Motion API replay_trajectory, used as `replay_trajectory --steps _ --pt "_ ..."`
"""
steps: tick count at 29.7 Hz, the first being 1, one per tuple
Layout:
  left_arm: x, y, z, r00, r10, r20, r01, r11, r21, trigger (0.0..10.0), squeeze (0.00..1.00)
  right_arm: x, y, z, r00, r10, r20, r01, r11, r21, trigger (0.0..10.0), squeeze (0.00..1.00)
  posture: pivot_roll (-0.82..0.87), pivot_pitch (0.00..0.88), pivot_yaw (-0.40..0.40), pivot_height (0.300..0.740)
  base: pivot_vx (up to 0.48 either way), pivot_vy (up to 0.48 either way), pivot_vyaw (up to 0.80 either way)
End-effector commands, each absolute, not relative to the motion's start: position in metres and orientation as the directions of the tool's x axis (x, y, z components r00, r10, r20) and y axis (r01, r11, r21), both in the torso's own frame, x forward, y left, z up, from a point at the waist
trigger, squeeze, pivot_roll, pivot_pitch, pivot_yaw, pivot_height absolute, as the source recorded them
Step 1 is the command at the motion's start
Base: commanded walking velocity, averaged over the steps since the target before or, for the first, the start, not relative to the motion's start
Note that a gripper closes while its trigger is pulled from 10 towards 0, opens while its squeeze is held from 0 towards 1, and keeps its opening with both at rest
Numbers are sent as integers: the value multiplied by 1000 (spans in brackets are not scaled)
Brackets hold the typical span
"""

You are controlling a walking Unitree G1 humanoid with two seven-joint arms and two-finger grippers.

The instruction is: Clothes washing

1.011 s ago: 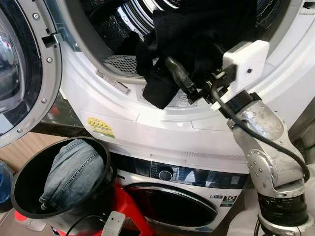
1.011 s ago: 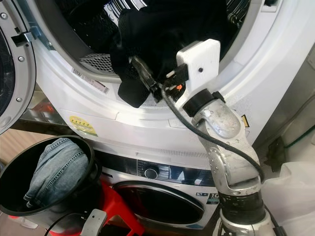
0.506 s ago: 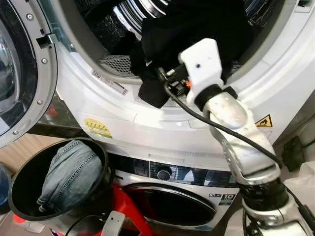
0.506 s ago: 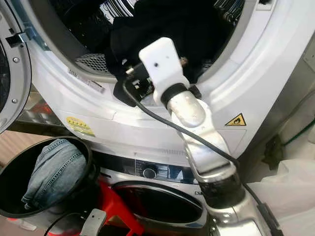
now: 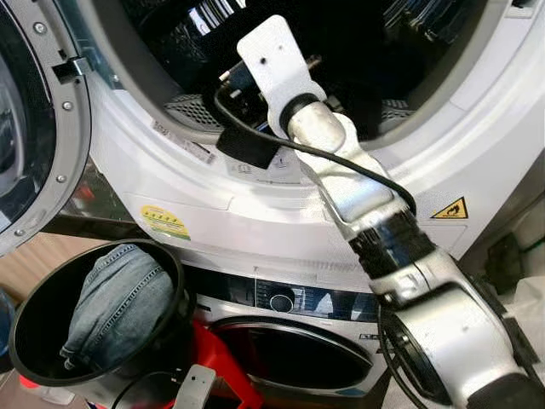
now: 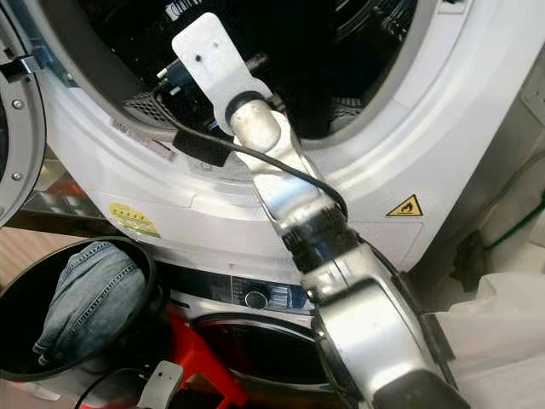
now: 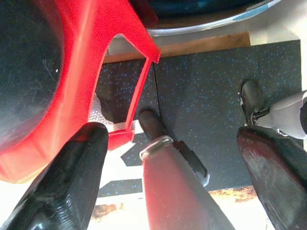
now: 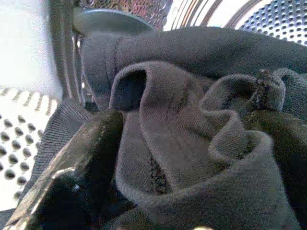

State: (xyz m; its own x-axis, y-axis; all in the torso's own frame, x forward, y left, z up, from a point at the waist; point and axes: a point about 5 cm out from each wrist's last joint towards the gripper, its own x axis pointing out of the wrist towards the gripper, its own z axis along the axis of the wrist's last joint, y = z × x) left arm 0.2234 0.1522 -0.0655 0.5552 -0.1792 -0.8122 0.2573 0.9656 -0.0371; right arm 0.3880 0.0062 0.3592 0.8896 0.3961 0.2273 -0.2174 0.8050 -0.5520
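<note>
Your right arm [image 5: 358, 196] runs up from the lower right of the frame into the open mouth of the upper washer [image 5: 281, 183], and its white wrist block [image 5: 272, 60] sits at top centre, just inside the drum opening. The right gripper [image 8: 158, 158] is buried in the dark garment [image 8: 192, 129]: in the right wrist view one black finger [image 8: 72, 167] lies against the folded knit cloth, with the perforated drum wall [image 8: 283, 19] behind, but you cannot tell from these pictures whether the fingers are open or closed on the cloth. A corner of the dark garment [image 5: 247, 146] hangs over the drum's lower lip, left of the arm, touching the white door seal. The washer door [image 5: 38, 128] stands open at the far left edge. Below it, at lower left, a black bucket [image 5: 25, 341] holds folded jeans [image 5: 119, 302], well apart from the drum. The lower washer [image 5: 289, 341] with its control dial [image 5: 280, 302] sits at bottom centre, and a red stool [image 5: 223, 366] shows beside the bucket. Your left gripper [image 7: 172, 167] hangs low over the dark speckled floor mat [image 7: 206, 91], fingers [image 7: 67, 182] spread apart and holding nothing, with the red stool at the upper left of that view.
</note>
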Motion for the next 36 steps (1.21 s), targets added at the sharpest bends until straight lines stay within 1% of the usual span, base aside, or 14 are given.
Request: replay_trajectory --steps 1,5,10,11,12,15,17,19,20,21,24,29,34,36 --pt "216 157 -70 536 -163 -828 248 968 -30 10000 0 389 8 363 888 390 243 -207 811 -547 10000 0 -172 74 96 740 0 0 0" --pt "215 158 -71 534 -159 -830 249 968 -25 10000 0 392 15 375 889 377 259 -203 832 -516 10000 0 -142 69 85 740 0 0 0" --pt "213 159 -72 533 -156 -831 246 969 -25 10000 0 393 15 386 896 345 279 -181 859 -479 10000 0 -114 64 74 740 0 0 0" --pt "212 158 -72 533 -156 -832 245 969 -24 10000 0 394 13 390 898 337 283 -194 881 -432 10000 0 -104 61 67 740 0 0 0" --pt "211 158 -72 532 -155 -832 244 970 -25 10000 0 394 9 395 902 317 292 -187 898 -399 10000 0 -100 59 65 740 0 0 0" --pt "209 157 -74 531 -153 -833 240 971 -26 10000 0 399 -18 415 924 188 333 -85 950 -300 10000 0 -74 55 51 740 0 0 0" --pt "208 157 -74 531 -153 -833 238 971 -26 10000 0 401 -33 424 927 126 354 -19 957 -291 10000 0 -70 54 44 740 0 0 0" --pt "208 156 -74 531 -153 -834 238 971 -26 10000 0 401 -38 426 927 109 359 -1 957 -289 10000 0 -70 56 39 740 0 0 0" --pt "208 156 -75 531 -152 -833 236 971 -27 10000 0 403 -49 429 926 79 369 29 960 -279 10000 0 -71 54 37 740 0 0 0" --pt "208 156 -74 532 -152 -833 235 972 -27 10000 0 404 -53 430 925 73 374 31 964 -264 10000 0 -79 58 42 740 0 0 0" --pt "209 156 -74 535 -152 -831 227 973 -32 10000 0 402 -52 436 902 127 413 -59 983 -174 10000 0 -92 66 52 740 0 0 0" --pt "211 155 -73 536 -157 -830 237 971 -31 10000 0 402 -55 435 883 168 438 -98 979 -178 10000 0 -116 88 73 740 0 0 0" --pt "213 154 -72 539 -158 -827 231 972 -35 10000 0 403 -69 433 853 190 486 -165 982 -95 10000 0 -149 100 87 740 0 0 0" --pt "213 154 -72 540 -161 -826 233 972 -38 10000 0 402 -79 436 830 172 530 -161 985 -67 10000 0 -155 104 99 740 0 0 0"
